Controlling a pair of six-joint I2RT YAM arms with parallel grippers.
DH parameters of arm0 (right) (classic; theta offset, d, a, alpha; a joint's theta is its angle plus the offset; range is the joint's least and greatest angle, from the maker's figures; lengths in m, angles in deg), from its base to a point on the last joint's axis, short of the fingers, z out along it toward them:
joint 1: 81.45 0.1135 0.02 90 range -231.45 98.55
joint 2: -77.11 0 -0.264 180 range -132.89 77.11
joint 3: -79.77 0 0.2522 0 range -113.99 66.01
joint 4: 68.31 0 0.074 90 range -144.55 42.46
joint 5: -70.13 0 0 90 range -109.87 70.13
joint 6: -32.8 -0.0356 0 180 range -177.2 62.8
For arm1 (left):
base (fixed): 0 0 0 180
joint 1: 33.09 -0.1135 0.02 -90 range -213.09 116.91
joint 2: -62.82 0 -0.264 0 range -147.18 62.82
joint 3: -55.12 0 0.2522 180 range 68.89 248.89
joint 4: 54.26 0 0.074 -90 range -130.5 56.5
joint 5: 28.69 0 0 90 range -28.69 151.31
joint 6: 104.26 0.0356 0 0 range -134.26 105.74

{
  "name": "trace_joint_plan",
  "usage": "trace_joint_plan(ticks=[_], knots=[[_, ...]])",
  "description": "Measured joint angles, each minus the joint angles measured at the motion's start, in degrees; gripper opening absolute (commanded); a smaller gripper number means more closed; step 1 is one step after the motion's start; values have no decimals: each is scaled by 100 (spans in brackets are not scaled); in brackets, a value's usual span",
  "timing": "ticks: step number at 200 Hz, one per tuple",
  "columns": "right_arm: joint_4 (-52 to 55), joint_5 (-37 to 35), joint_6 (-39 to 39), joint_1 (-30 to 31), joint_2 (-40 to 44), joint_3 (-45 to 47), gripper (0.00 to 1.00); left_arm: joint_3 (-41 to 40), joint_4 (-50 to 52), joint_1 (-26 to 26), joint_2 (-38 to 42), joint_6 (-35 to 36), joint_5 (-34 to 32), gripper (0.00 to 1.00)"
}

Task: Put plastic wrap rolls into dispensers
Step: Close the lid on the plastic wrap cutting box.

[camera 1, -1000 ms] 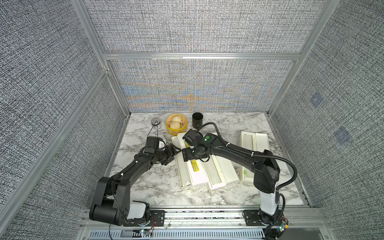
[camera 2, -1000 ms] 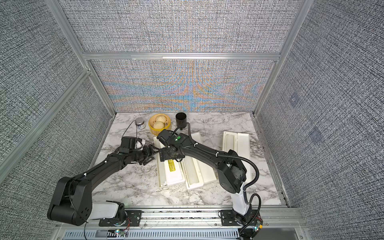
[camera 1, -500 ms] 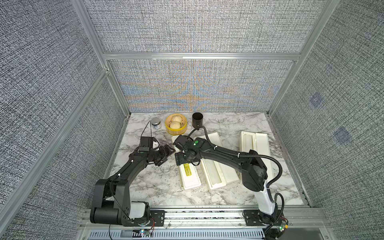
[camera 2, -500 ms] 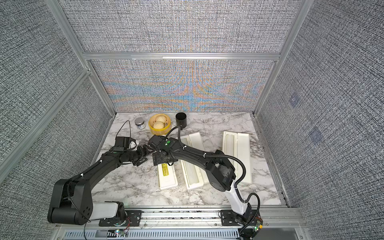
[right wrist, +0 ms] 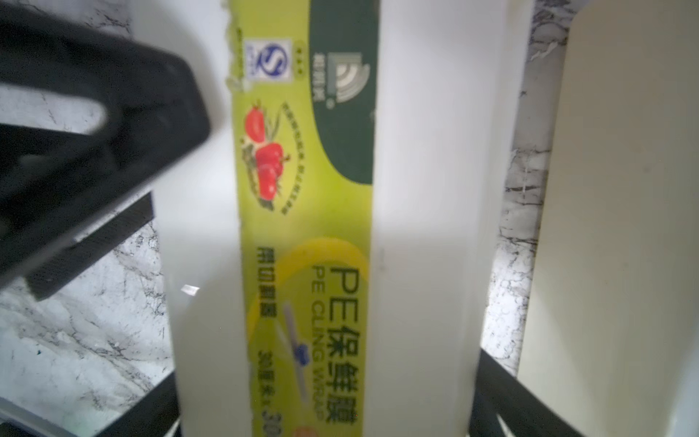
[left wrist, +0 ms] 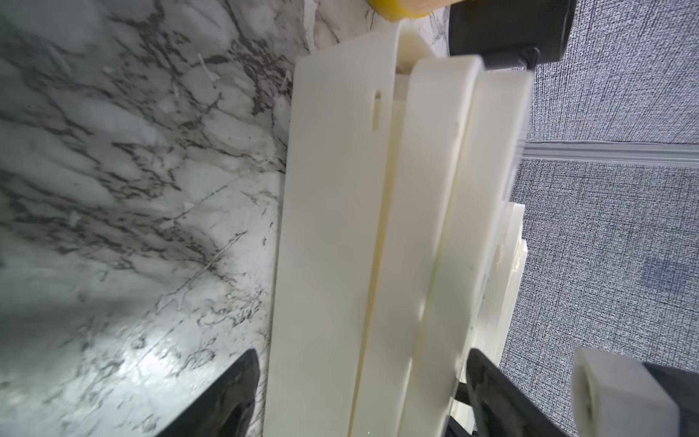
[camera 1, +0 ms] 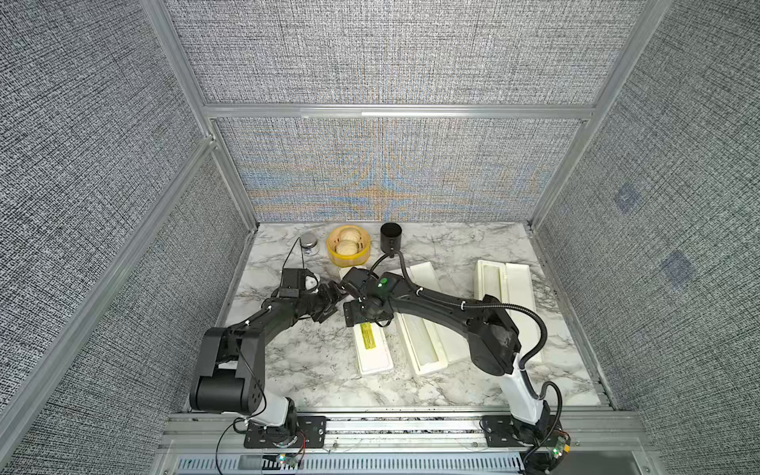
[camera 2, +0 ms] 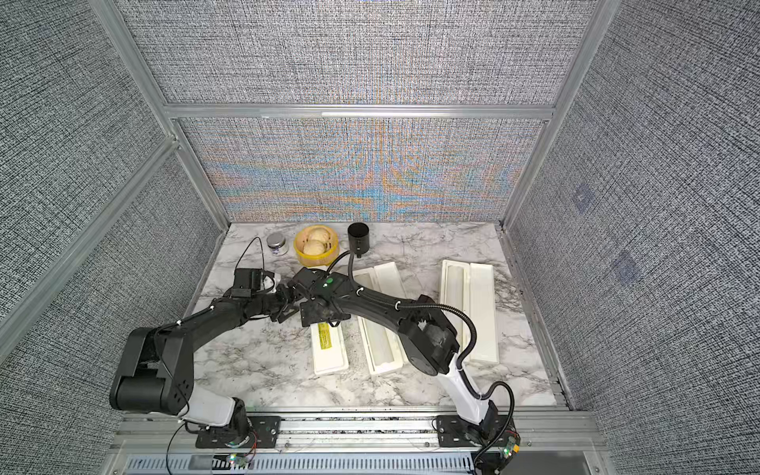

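Dispensers (camera 2: 331, 357) are laid abreast on the marble table (camera 1: 312, 370). Leftmost, the left gripper (camera 1: 330, 301) is held empty, fingers apart. The labelled dispenser (camera 1: 372, 349), closed, is straddled by the right gripper (right wrist: 329, 367), fingers spread; contact cannot be told. Its lid should be checked flush before lifting straight up. The middle dispenser (camera 1: 423, 345) and right-hand dispenser (camera 1: 516, 288) lie open; rolls cannot be made out.

black arms (camera 1: 263, 325), white bases (camera 1: 522, 395), apparently green led (camera 1: 383, 282)
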Motion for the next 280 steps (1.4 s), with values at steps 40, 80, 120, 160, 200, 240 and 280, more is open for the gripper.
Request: trace_joint_plan(ticks=[40,80,120,160,200,240,280], knots=[[-50,96,7,-11,2,0,99,-68,-525,17,-328,-138,282,80],[-46,221,168,-28,181,31,99,-57,-804,17,-481,-157,361,76],[-79,249,280,-28,426,254,99,-31,-1220,17,-756,-133,485,72],[-127,330,693,-35,1062,848,99,-26,-1451,2,-892,-114,568,73],[-203,686,1657,85,2208,2022,99,48,-1473,-4,-968,-46,586,73],[-426,1137,2455,505,2789,3248,95,72,-1432,-4,-964,24,577,73],[-789,1106,2750,785,2824,3722,91,114,-1281,0,-914,85,527,73]])
